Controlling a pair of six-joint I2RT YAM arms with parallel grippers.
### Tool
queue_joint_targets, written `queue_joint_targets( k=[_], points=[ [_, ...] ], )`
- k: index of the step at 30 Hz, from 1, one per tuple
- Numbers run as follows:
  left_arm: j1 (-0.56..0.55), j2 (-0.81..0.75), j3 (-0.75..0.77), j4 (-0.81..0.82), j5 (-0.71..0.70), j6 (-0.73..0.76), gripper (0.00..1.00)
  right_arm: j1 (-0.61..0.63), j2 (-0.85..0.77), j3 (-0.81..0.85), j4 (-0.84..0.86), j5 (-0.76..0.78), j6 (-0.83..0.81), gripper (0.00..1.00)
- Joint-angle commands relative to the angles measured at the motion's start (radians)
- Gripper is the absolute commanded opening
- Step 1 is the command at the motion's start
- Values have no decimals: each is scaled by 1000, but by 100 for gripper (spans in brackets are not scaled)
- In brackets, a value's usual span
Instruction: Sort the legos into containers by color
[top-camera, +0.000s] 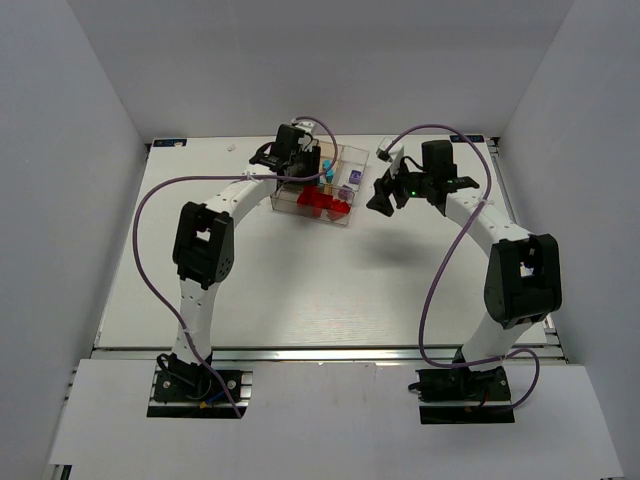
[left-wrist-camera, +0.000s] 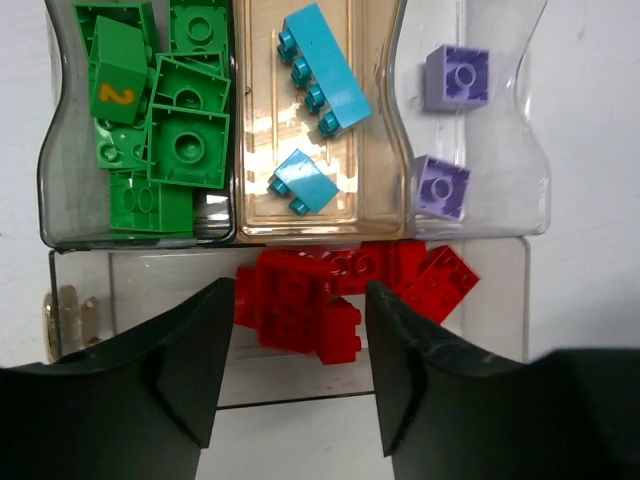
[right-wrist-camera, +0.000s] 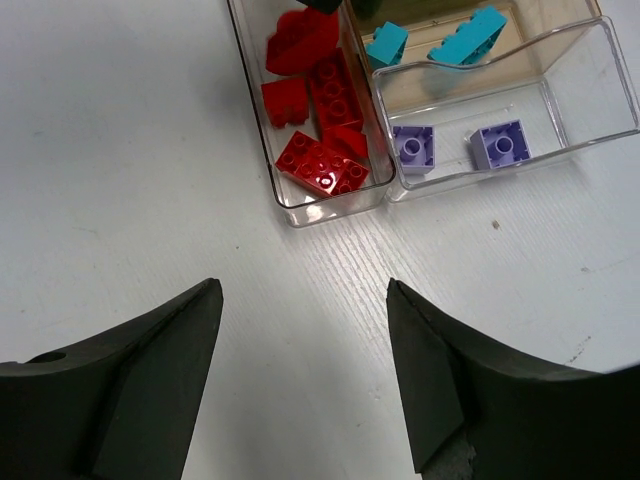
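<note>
The clear divided tray (left-wrist-camera: 500, 300) holds all the bricks I can see. Green bricks (left-wrist-camera: 165, 140) fill its left compartment. Two cyan bricks (left-wrist-camera: 320, 65) lie in the tan middle section. Two pale purple bricks (left-wrist-camera: 455, 78) lie in the right compartment. Red bricks (left-wrist-camera: 300, 295) are piled in the long near compartment. My left gripper (left-wrist-camera: 298, 350) hangs open over the red pile, touching nothing. My right gripper (right-wrist-camera: 303, 330) is open and empty above bare table, just off the tray's corner (right-wrist-camera: 590, 100). The red bricks (right-wrist-camera: 325, 165) and the purple bricks (right-wrist-camera: 500, 145) also show in the right wrist view.
The tray (top-camera: 283, 200) sits at the back middle of the white table. My left gripper (top-camera: 303, 165) is over it and hides the green bricks in the top view. My right gripper (top-camera: 382, 198) is to the tray's right. Grey walls close in both sides.
</note>
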Motion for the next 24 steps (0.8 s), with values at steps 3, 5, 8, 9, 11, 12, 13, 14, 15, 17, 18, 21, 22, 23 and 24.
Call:
queue_joint_targets(
  k=[3,5,8,9,11,12,13,14,15,17,18,21,22,23,24],
  points=[
    [-3,-41,59,37,33,-33,82,-10,-32,4,18,-17,-5,72],
    [-3,-67,56,43,36,-38,86,-10,-38,7,13,-23,-8,76],
    [-3,-137,26,59,39,-51,96,-10,-48,2,7,-30,-2,85],
    [-3,-189,18,57,31,-56,96,-8,-52,2,5,-29,7,89],
    [-3,-255,-31,56,19,-74,98,-13,-70,-4,51,29,126,89],
    [6,-342,-62,59,1,-84,98,-10,-78,1,79,90,204,89],
    [6,-396,-152,69,-1,-106,98,-13,-74,25,50,135,260,89],
    [6,-453,-215,117,-1,-117,98,-11,-61,65,4,169,274,89],
    [15,-511,-287,148,-1,-127,98,-13,-46,112,-54,189,279,89],
    [15,-700,-500,250,5,-140,98,-16,-12,218,-154,254,346,89],
    [15,-755,-560,273,10,-143,98,-19,-14,231,-160,281,371,89],
    [15,-903,-718,280,-2,-150,98,-26,-70,220,-162,269,365,89],
    [15,-944,-738,265,-1,-151,98,-30,-86,197,-154,260,360,89],
    [15,-961,-773,240,-1,-154,98,-33,-101,184,-136,259,357,89],
    [15,-978,-789,232,-33,-156,98,-36,-132,171,-128,261,348,89]
  ],
)
